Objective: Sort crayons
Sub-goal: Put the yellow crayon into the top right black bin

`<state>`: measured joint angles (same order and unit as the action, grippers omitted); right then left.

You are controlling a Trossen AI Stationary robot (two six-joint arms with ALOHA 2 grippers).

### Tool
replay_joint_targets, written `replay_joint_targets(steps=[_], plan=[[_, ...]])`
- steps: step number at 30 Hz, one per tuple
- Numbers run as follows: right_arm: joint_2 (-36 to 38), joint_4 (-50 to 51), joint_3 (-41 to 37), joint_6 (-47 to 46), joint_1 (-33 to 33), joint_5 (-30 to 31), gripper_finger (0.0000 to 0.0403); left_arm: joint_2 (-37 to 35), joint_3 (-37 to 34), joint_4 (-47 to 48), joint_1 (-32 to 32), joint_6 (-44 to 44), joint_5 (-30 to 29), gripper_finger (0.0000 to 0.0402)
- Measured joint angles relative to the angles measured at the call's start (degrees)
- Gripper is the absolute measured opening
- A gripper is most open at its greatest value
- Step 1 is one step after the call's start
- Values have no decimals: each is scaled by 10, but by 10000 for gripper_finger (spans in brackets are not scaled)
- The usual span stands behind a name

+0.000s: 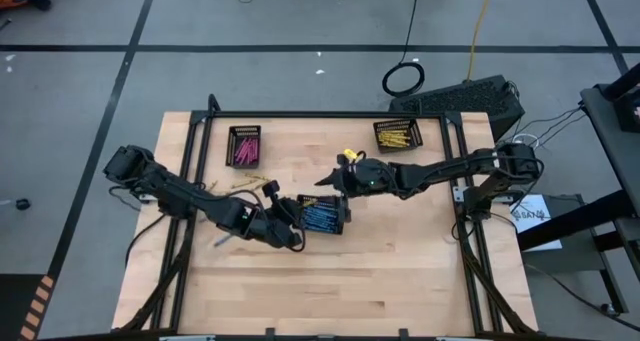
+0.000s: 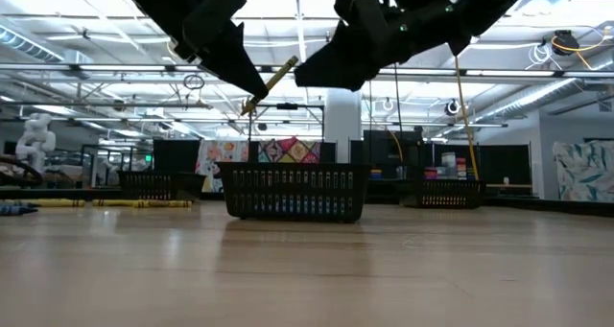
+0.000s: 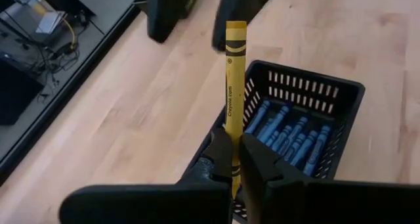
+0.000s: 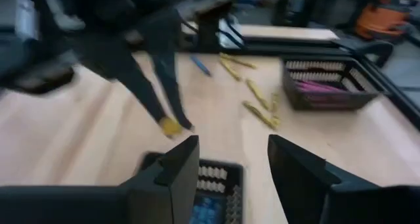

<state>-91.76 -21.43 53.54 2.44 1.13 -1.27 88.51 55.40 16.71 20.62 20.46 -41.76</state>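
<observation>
Yellow crayon (image 3: pixel 234 73): light, stiff wax stick, paper-wrapped, likely snapping if squeezed hard; pinching low on the barrel between left end effector (image 3: pixel 233 159) fingers, hovering beside black mesh tray (image 3: pixel 341 96) of blue crayons (image 3: pixel 289 129) mid-counter. Right end effector (image 4: pixel 233 171): partly open, empty, above that tray. Farther: loose yellow crayons (image 4: pixel 259 109), pink-crayon tray (image 1: pixel 244 146), yellow-crayon tray (image 1: pixel 397 134).

the yellow crayon (image 3: pixel 233 99) has its lower end sticking out past the left hand's fingers (image 3: pixel 220 159).
</observation>
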Motion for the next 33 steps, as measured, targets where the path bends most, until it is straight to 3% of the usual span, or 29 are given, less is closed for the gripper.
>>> replay_joint_targets(steps=[4,16,33], plan=[[0,-13,0,-3,-8,-35,169,0,0,1,0,0,2,4],[-1,-28,0,-7,-24,-27,162,0,0,1,0,1,2,4],[-29,-77,1,-9,-23,-18,9,0,0,8,0,1,3,4]])
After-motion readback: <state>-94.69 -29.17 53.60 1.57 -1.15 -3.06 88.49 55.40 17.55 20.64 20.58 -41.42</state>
